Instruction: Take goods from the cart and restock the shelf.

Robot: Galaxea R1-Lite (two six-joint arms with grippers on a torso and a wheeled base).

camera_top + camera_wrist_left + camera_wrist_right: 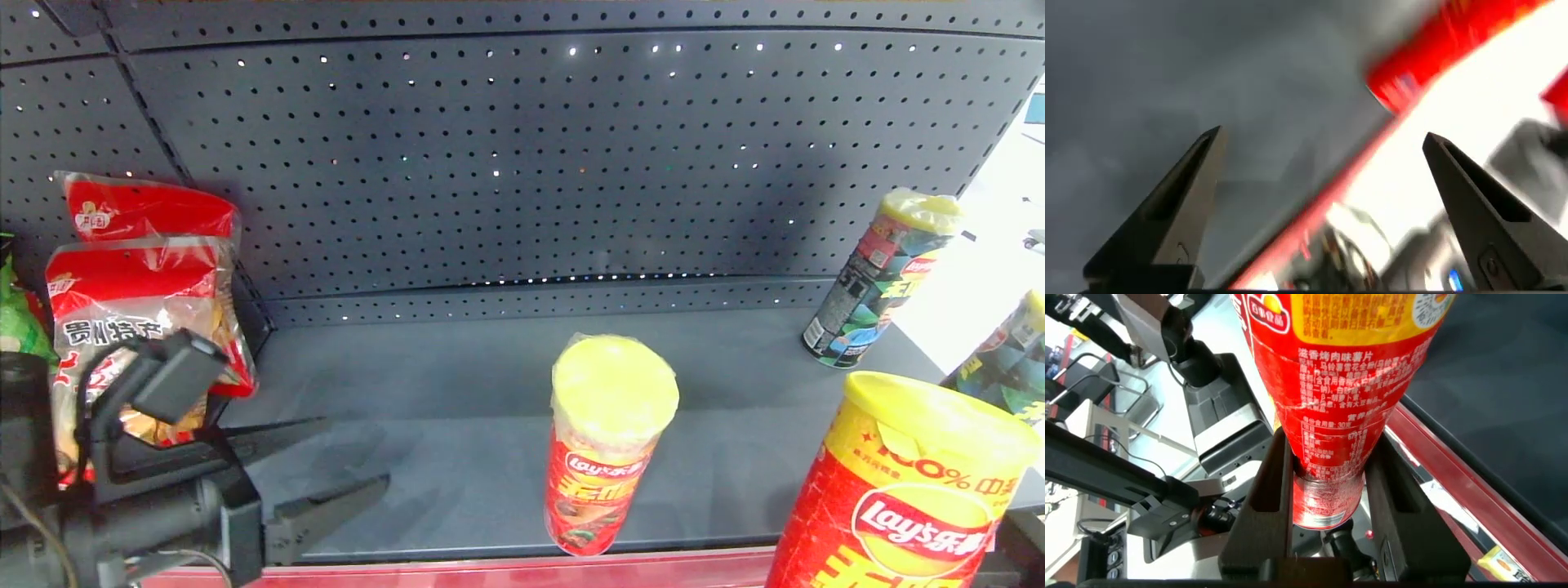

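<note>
Right gripper [1333, 461] is clamped on the base of the held red can [1347, 384], one finger on each side. In the head view that can [906, 482] fills the lower right corner of the frame, yellow lid up, leaning slightly. It overlaps the red front edge [490, 567] of the shelf [457, 384]; can't tell if it's over the deck or short of it. Left gripper [355, 456] is at lower left of the head view, spread wide with nothing between the fingers, tips pointing right, low over the front of the shelf deck. Standing red can [608, 445] is upright at centre front of the shelf, near the red edge, apart from the left gripper and from the held red can. Dark can [878, 282] with a yellow lid stands at right rear of the shelf, close to the pegboard back [522, 163]. Second dark can [1008, 359] is cut off by the right edge of the frame, above the held red can. Red-topped snack bags [139, 302] stand at left, one behind the other, against the pegboard. Green bag [15, 318] sits at the far left edge.
</note>
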